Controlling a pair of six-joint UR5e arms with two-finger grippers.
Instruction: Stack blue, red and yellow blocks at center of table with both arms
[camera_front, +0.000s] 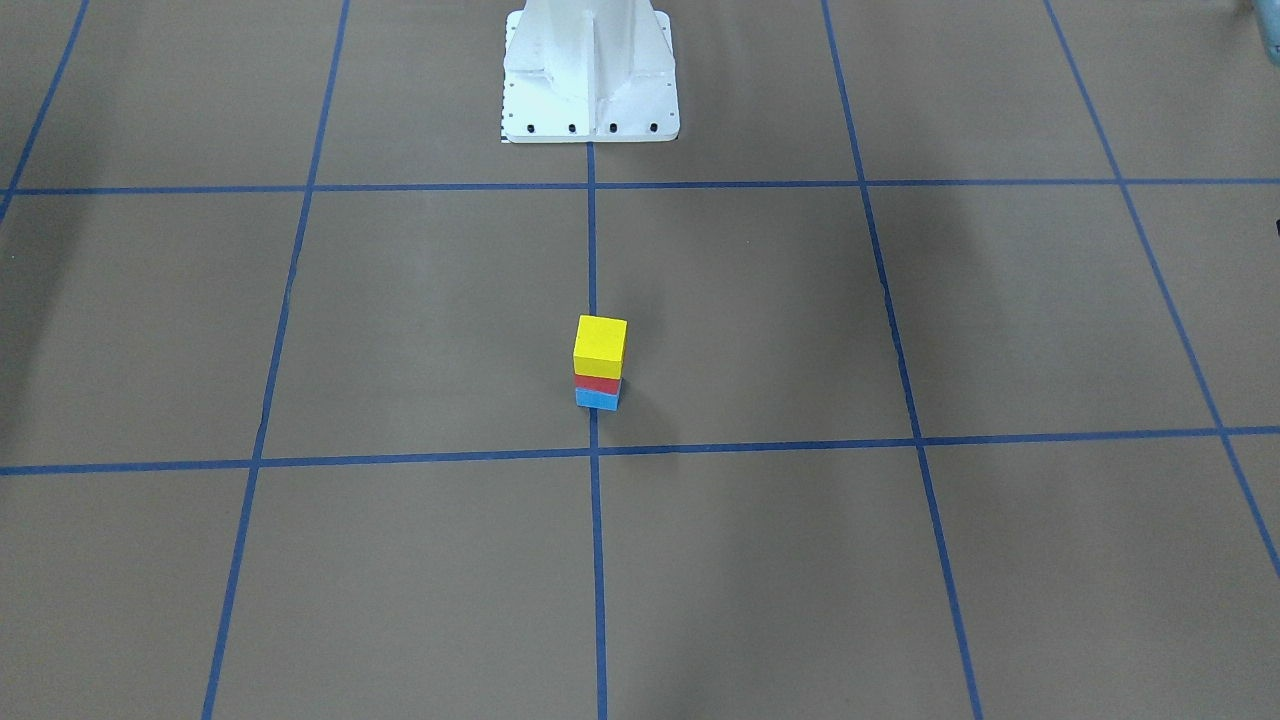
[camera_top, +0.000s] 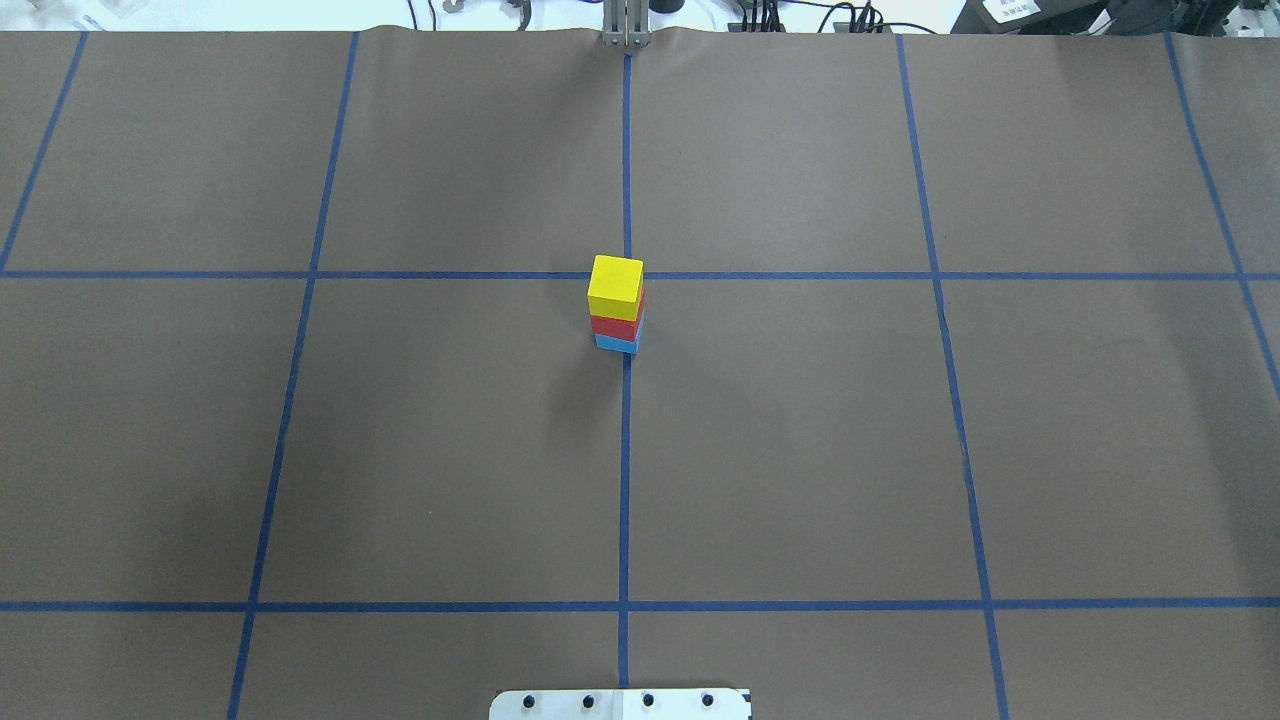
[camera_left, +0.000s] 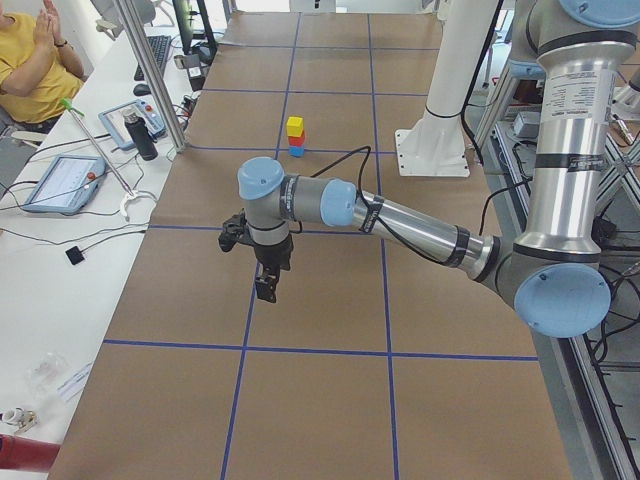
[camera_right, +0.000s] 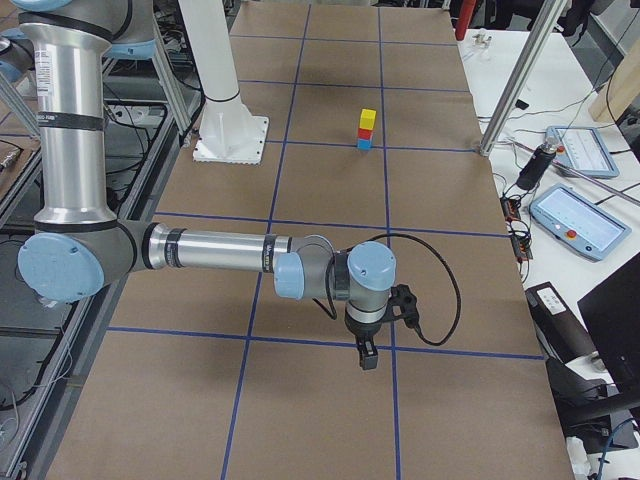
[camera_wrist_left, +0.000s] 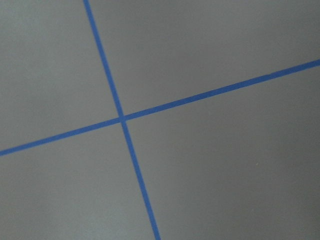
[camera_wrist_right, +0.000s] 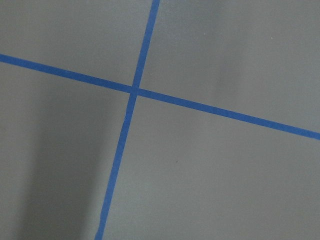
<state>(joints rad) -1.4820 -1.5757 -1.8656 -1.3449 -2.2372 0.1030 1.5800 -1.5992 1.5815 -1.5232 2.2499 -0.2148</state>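
Note:
A stack of three blocks stands at the table's centre on the blue middle line: the blue block (camera_top: 616, 344) at the bottom, the red block (camera_top: 616, 325) on it, the yellow block (camera_top: 615, 286) on top. The stack also shows in the front view (camera_front: 599, 362), the exterior left view (camera_left: 295, 137) and the exterior right view (camera_right: 367, 130). My left gripper (camera_left: 265, 288) hangs over the table far from the stack, near the left end. My right gripper (camera_right: 368, 357) hangs near the right end. Both show only in side views, so I cannot tell whether they are open or shut.
The robot's white base (camera_front: 590, 75) stands at the near edge. Blue tape lines (camera_top: 625, 450) divide the brown table. Beyond the far edge are tablets (camera_left: 62, 182), a bottle (camera_left: 141, 135) and a seated person (camera_left: 30, 60). The wrist views show only table and tape crossings.

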